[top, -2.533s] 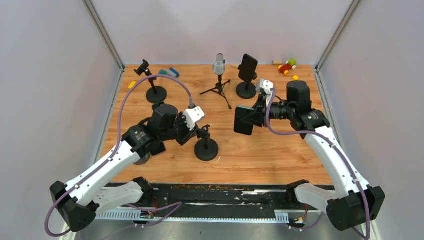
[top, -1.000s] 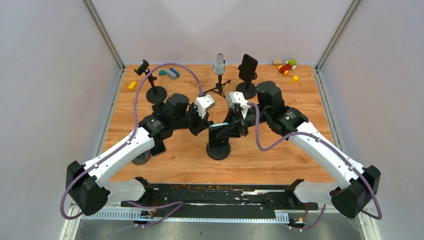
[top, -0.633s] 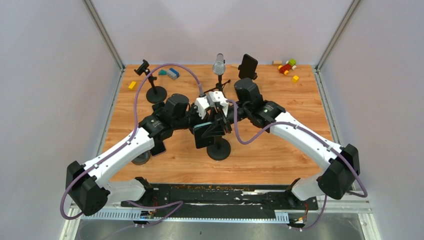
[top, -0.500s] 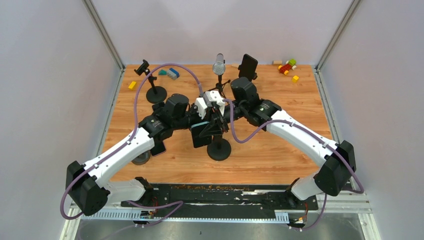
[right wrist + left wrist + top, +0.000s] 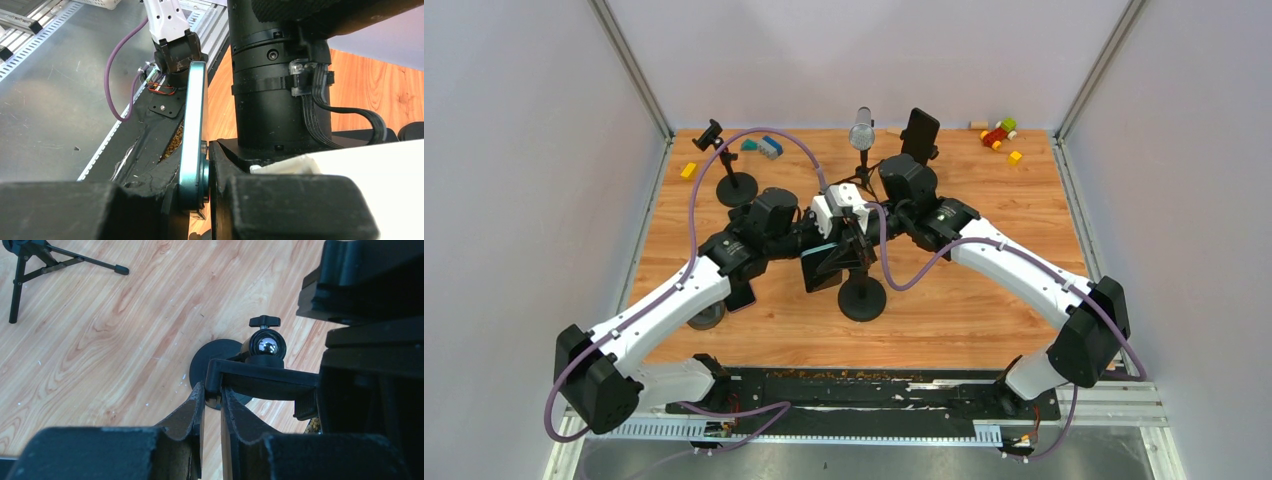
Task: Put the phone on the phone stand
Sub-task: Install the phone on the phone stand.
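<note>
The phone point(image 5: 822, 270), dark with a teal edge, stands on edge between my right gripper's fingers point(image 5: 165, 200) in the right wrist view point(image 5: 192, 125). My right gripper point(image 5: 849, 248) holds it just left of the phone stand point(image 5: 862, 298), above the table. The stand has a round black base point(image 5: 212, 362), a ball head point(image 5: 267, 345) and a black clamp bar point(image 5: 260, 382). My left gripper point(image 5: 212, 392) is shut on the left end of that clamp bar. In the top view the left gripper point(image 5: 809, 238) sits right beside the phone. Where phone and clamp meet is hidden.
A second phone on a stand point(image 5: 919, 135), a microphone on a tripod point(image 5: 862, 130) and an empty stand point(image 5: 724, 160) are at the back. Toy blocks lie at the back right point(image 5: 999, 132) and back left point(image 5: 764, 145). A dark flat object point(image 5: 742, 296) lies by the left arm.
My right arm has carried the phone leftward from the right side of the table to the stand. My left gripper has shifted with the stand's clamp a little to the right.
</note>
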`<state>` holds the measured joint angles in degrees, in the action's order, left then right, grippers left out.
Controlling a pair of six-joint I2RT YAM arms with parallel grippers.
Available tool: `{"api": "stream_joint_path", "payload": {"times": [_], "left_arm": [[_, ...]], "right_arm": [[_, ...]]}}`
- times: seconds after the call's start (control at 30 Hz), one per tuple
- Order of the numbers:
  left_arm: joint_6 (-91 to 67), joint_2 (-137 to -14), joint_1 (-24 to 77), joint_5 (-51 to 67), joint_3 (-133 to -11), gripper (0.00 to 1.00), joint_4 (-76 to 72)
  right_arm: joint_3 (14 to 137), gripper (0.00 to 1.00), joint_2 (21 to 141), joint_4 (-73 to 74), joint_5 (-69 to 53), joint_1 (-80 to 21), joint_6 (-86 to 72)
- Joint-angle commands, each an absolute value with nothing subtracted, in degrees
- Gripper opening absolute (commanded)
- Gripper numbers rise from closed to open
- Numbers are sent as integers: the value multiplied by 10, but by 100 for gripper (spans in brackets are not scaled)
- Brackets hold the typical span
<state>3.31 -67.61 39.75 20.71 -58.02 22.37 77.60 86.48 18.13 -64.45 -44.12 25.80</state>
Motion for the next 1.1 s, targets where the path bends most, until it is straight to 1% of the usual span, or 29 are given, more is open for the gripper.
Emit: {"api": "stream_joint_path", "payload": {"times": [0.0,0.33,0.73,1.07], "left_arm": [[37,-646,402,249,-573,0,212],[35,-632,402,257,-559,0,204],[32,-632,402,257,-556,0,201],[29,-643,402,293,-555,0,199]], "right_arm": [[782,0,861,144,-626,-435,277],[722,0,840,96,-611,-410,257],[682,0,822,50,-604,-399,222],[686,0,833,26,-628,-395,236]]}}
